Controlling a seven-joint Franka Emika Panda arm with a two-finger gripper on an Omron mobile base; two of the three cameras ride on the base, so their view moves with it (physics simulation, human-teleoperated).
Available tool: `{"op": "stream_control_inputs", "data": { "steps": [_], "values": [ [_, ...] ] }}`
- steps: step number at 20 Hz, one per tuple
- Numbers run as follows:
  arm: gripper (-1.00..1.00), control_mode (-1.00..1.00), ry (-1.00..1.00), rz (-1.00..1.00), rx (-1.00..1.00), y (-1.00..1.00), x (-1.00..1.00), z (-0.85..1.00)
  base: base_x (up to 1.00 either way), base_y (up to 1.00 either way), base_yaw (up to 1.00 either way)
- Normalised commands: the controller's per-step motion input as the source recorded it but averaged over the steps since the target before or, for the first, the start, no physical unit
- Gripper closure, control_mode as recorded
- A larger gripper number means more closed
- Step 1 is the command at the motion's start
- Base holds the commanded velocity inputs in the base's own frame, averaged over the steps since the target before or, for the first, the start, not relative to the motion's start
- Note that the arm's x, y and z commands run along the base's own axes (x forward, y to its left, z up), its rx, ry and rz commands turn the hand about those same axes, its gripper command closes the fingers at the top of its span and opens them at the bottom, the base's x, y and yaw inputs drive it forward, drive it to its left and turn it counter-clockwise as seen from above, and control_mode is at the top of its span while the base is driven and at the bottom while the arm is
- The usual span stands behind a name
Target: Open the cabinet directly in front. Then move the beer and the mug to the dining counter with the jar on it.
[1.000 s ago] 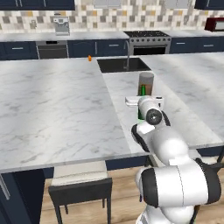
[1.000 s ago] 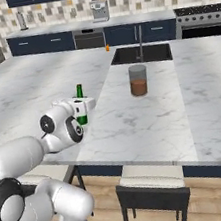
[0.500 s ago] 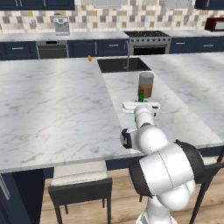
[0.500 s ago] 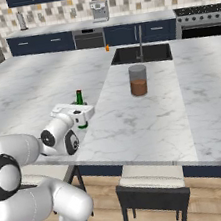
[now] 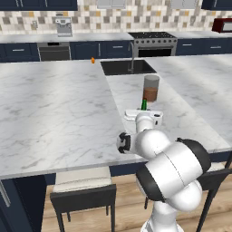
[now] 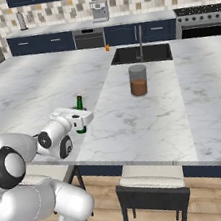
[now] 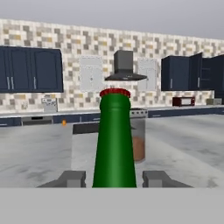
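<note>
My gripper (image 6: pixel 80 121) is shut on the beer (image 6: pixel 79 105), a slim green bottle held upright low over the dining counter (image 6: pixel 33 89), near its front edge. In the hand view the beer (image 7: pixel 114 144) rises between my two fingertips (image 7: pixel 70 178), its cap at the top. From the left base view just the green neck of the beer (image 5: pixel 144 104) shows above my gripper (image 5: pixel 144 116). The jar (image 5: pixel 151 88) stands beyond it, by the sink. A small orange thing is at the counter's far edge. Navy wall cabinets (image 7: pixel 177 72) hang behind.
The inset sink (image 5: pixel 128 67) with its tap lies beyond the jar. Stools (image 6: pixel 153 194) stand under the counter's near edge. Along the back wall are a stove (image 5: pixel 153 41), a red microwave (image 5: pixel 223 24) and a coffee machine (image 5: pixel 64 26).
My gripper has come down with the beer, from above the counter to just at its surface. The arm has folded lower over the counter's front edge.
</note>
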Motion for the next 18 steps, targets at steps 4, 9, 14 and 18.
{"op": "stream_control_inputs", "data": {
  "steps": [4, 9, 14, 18],
  "values": [
    [1.00, -1.00, 0.00, 0.00, 0.00, -0.13, 0.00, -0.44, 0.00, 0.00, 0.00],
    [1.00, -1.00, -0.02, 0.00, 0.00, -0.08, 0.00, -0.46, 0.00, 0.00, 0.00],
    [1.00, -1.00, -0.15, 0.00, 0.00, -0.03, 0.25, -0.25, 0.00, 0.00, 0.00],
    [1.00, -1.00, -0.25, 0.00, 0.02, -0.06, 0.79, -0.01, 0.00, 0.00, 0.00]
  ]
}}
